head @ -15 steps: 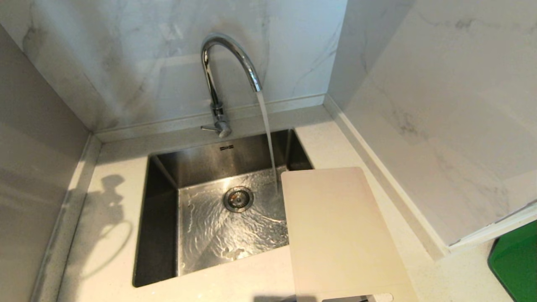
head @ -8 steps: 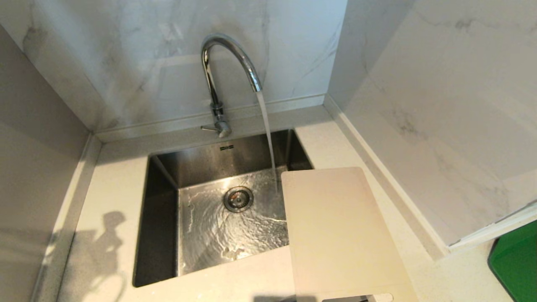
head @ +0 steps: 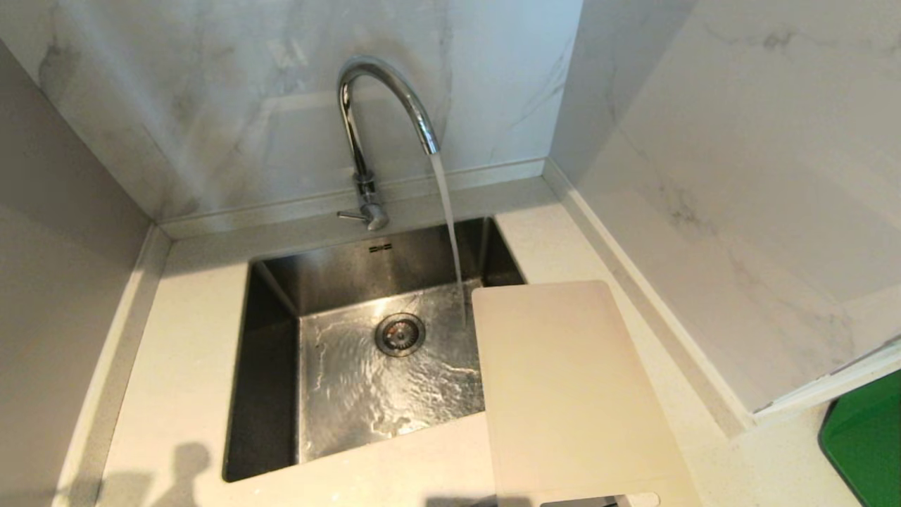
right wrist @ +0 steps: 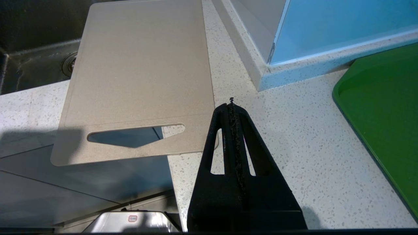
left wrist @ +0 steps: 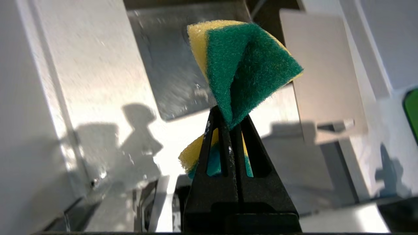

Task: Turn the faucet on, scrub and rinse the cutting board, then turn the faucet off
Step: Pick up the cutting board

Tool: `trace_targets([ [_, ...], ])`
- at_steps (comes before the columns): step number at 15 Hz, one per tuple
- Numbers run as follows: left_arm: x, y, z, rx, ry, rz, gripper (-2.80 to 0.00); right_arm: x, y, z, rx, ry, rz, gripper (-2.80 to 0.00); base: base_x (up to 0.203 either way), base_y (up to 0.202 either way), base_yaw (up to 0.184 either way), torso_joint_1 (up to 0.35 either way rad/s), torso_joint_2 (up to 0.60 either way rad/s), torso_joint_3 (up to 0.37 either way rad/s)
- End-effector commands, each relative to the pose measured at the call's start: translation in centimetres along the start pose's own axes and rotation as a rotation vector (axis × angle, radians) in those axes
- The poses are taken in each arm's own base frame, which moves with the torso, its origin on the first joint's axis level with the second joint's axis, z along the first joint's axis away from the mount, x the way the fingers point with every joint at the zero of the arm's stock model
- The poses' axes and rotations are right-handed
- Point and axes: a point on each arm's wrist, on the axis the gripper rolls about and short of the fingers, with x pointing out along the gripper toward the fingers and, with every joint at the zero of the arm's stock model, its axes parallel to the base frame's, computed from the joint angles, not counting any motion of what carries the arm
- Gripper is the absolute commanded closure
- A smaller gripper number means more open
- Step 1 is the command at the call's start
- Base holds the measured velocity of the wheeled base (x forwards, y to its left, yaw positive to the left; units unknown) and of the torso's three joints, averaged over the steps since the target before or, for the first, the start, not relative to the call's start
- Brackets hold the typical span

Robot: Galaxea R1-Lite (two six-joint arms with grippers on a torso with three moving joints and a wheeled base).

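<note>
Clearly the cutting board (head: 570, 394) is a thin, stiff sheet of pale plastic, probably light, and likely to turn slick once wet; it lies flat on the counter (head: 183, 394) at the right of the sink (head: 271, 366), its far corner jutting over the basin and its near end, with the oblong handle slot (right wrist: 135, 135), overhanging the counter's front edge. That overhang looks like the best place to take hold: jaws can close over the bare edge beside the slot, where nothing lies underneath. The faucet (head: 376, 105) is running, its stream falling into the basin just beside the board's far corner and not onto it. Inside the sink there is only a rippling film of water spreading round the drain (head: 400, 334); no dishes show. The left gripper (left wrist: 230, 122) is out of the head view, its jaws clamped on a yellow-and-green sponge (left wrist: 243, 68), soft enough that it has folded under the squeeze. The right gripper (right wrist: 232, 106) hangs over the counter just beside the board's handle end, jaws together and empty. A green tray (right wrist: 385, 114) sits farther right; what shows of it holds nothing.
</note>
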Motion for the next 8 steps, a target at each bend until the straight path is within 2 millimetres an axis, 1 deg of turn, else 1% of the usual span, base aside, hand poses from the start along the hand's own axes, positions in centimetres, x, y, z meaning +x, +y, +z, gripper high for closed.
trace_targets([
  [1, -1.1, 0.8, -3.8, 0.019, 0.010, -0.063, 0.00, 0.0, 0.0, 0.0, 0.001, -0.001, 0.000, 0.00, 0.000, 0.000, 0.000, 0.000, 0.00, 0.000],
  [2, -1.1, 1.2, -5.2, 0.024, 0.028, -0.082, 0.00, 0.0, 0.0, 0.0, 0.001, -0.001, 0.001, 0.00, 0.000, 0.000, 0.000, 0.000, 0.00, 0.000],
  [4, -1.3, 1.7, -7.1, 0.024, 0.024, -0.082, 0.00, 0.0, 0.0, 0.0, 0.001, -0.001, 0.000, 0.00, 0.000, 0.000, 0.000, 0.000, 0.00, 0.000],
  [6, -1.6, 1.9, -8.4, 0.023, -0.008, -0.033, 0.00, 0.0, 0.0, 0.0, 0.001, -0.001, 0.001, 0.00, 0.000, 0.000, 0.000, 0.000, 0.00, 0.000],
  [8, -1.8, 1.8, -9.2, 0.036, -0.040, 0.006, 0.00, 0.0, 0.0, 0.0, 0.001, -0.001, 0.000, 0.00, 0.000, 0.000, 0.000, 0.000, 0.00, 0.000],
])
